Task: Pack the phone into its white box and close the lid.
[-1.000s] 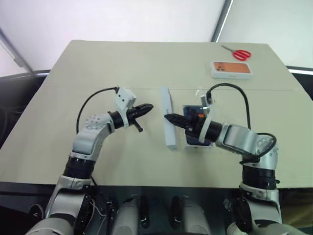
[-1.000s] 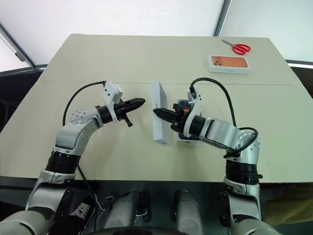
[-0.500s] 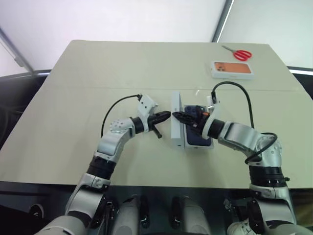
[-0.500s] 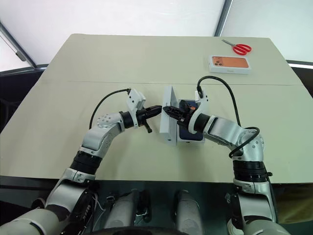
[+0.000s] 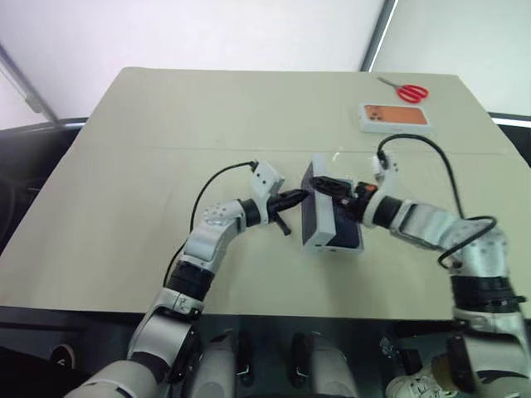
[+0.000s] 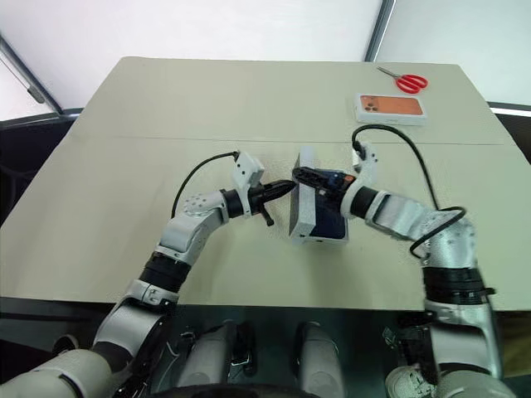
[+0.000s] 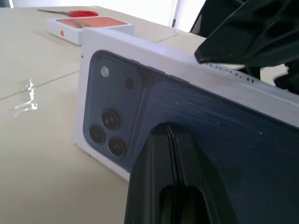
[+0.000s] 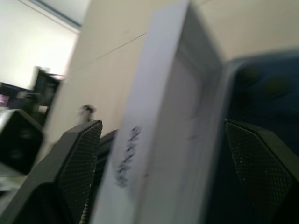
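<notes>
From the head camera, the shallow white cardboard lid (image 5: 310, 207), its top printed with a dark blue phone picture, stands tilted on its long edge over the shallow white box base (image 5: 342, 240), where the dark navy-blue slim phone (image 5: 347, 234) already lies. The left gripper (image 5: 300, 197), fingers pinched together and holding nothing, presses its tip against the lid's outer face; the right gripper (image 5: 330, 186) has its fingers spread wide about the lid's upper edge. The left wrist camera shows that printed face against the shut fingertips (image 7: 172, 154). The right wrist camera shows the lid's rim between wide mesh pads (image 8: 79, 158). Packing looks done; lowering and seating the lid remains.
</notes>
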`<state>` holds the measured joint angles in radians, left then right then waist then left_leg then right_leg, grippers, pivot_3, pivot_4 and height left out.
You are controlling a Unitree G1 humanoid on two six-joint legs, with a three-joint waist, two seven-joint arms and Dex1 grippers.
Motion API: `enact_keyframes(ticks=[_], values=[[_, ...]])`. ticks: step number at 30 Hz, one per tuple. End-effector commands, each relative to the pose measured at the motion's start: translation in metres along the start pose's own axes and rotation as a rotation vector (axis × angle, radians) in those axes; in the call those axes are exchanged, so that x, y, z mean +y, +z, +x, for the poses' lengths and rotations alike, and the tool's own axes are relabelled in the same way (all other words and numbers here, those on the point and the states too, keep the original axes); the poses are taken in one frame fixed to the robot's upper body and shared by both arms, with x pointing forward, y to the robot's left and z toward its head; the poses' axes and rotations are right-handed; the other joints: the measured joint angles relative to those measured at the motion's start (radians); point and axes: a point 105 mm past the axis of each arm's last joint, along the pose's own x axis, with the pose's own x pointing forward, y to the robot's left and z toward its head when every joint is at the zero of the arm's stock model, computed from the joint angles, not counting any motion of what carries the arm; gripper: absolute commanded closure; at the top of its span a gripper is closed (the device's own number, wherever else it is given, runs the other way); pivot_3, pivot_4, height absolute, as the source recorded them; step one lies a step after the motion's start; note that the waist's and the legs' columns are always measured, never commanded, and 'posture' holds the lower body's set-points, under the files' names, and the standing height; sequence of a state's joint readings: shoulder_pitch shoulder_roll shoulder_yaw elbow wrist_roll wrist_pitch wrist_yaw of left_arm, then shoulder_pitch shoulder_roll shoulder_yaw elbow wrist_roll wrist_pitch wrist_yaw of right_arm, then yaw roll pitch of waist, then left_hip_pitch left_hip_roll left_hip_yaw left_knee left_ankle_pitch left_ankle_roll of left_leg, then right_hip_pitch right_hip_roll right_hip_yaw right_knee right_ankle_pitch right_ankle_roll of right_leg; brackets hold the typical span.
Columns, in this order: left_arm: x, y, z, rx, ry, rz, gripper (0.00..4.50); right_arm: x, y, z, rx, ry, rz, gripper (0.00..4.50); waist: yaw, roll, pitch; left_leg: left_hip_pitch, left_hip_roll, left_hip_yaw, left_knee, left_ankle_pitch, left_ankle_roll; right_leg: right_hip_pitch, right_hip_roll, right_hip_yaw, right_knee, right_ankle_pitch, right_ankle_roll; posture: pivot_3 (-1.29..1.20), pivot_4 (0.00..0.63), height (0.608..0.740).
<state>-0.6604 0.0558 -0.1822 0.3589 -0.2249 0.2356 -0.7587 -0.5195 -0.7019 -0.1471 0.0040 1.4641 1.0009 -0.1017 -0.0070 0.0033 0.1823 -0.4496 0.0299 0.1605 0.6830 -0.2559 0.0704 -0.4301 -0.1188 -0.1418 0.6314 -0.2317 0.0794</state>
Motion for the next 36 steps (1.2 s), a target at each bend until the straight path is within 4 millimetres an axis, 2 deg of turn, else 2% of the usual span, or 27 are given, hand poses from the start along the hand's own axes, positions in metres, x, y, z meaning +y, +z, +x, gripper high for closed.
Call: enact_keyframes(ticks=[1,4,8,11,14,17,21,27,36], values=[[-0.005,0.006,0.010,-0.021,-0.031,0.031,4.50,-0.018,0.026,-0.013,-0.092,-0.092,-0.158,0.06,-0.001,0.000,0.000,0.000,0.000,0.000,0.000,0.000,0.000,0.000,0.000,0.000,0.000,0.000,0.000,0.00,0.150,0.738],[-0.006,0.000,0.017,-0.010,-0.043,0.027,4.50,-0.024,0.040,-0.021,-0.115,-0.151,-0.309,0.06,-0.001,0.000,0.000,0.000,0.000,0.000,0.000,0.000,0.000,0.000,0.000,0.000,0.000,0.000,0.000,0.00,0.150,0.738],[-0.008,0.000,0.029,-0.010,-0.057,0.032,4.50,-0.027,0.048,-0.023,-0.144,-0.179,-0.400,0.06,-0.001,0.000,0.000,0.000,0.000,0.000,0.000,0.000,0.000,0.000,0.000,-0.001,0.000,0.000,0.000,0.00,0.150,0.738],[-0.006,0.002,0.033,-0.017,-0.055,0.030,4.50,-0.030,0.044,-0.019,-0.124,-0.220,-0.560,0.06,0.000,0.000,0.000,0.000,0.000,0.000,0.000,0.000,0.000,-0.001,0.000,-0.001,0.000,0.000,0.000,0.00,0.150,0.738],[-0.001,0.005,0.028,-0.019,-0.046,0.045,4.50,-0.031,0.034,-0.017,-0.095,-0.227,-0.697,0.89,-0.002,0.000,0.000,0.000,0.000,0.000,0.000,0.000,0.000,-0.001,-0.001,-0.001,0.000,0.000,0.000,0.00,0.150,0.738],[0.004,0.011,0.018,-0.026,-0.043,0.043,4.50,-0.035,0.026,-0.016,-0.081,-0.229,-0.739,2.37,-0.003,0.000,0.000,0.000,0.001,0.000,0.000,0.001,-0.001,-0.001,-0.001,-0.001,0.000,0.000,0.000,0.00,0.150,0.738],[0.009,0.011,-0.002,0.026,-0.048,0.075,4.50,-0.043,0.027,-0.017,-0.077,-0.268,-0.821,4.47,-0.004,0.000,0.000,0.000,0.001,0.000,0.000,0.003,-0.005,-0.001,-0.001,-0.001,0.000,0.000,0.000,0.00,0.150,0.738],[0.014,-0.005,-0.028,0.128,-0.047,0.052,4.50,-0.032,0.001,-0.010,0.010,-0.155,-0.903,4.47,-0.001,0.000,0.000,0.000,0.001,0.000,0.000,0.004,-0.006,0.000,0.000,-0.001,0.000,0.000,0.000,0.00,0.150,0.738],[0.009,-0.030,-0.014,0.187,-0.046,0.033,4.50,-0.022,-0.015,-0.007,0.059,-0.104,-0.999,4.47,0.003,0.000,0.000,0.000,0.000,0.000,0.001,0.004,-0.006,0.000,-0.002,-0.001,0.000,0.000,0.000,0.00,0.150,0.738]])
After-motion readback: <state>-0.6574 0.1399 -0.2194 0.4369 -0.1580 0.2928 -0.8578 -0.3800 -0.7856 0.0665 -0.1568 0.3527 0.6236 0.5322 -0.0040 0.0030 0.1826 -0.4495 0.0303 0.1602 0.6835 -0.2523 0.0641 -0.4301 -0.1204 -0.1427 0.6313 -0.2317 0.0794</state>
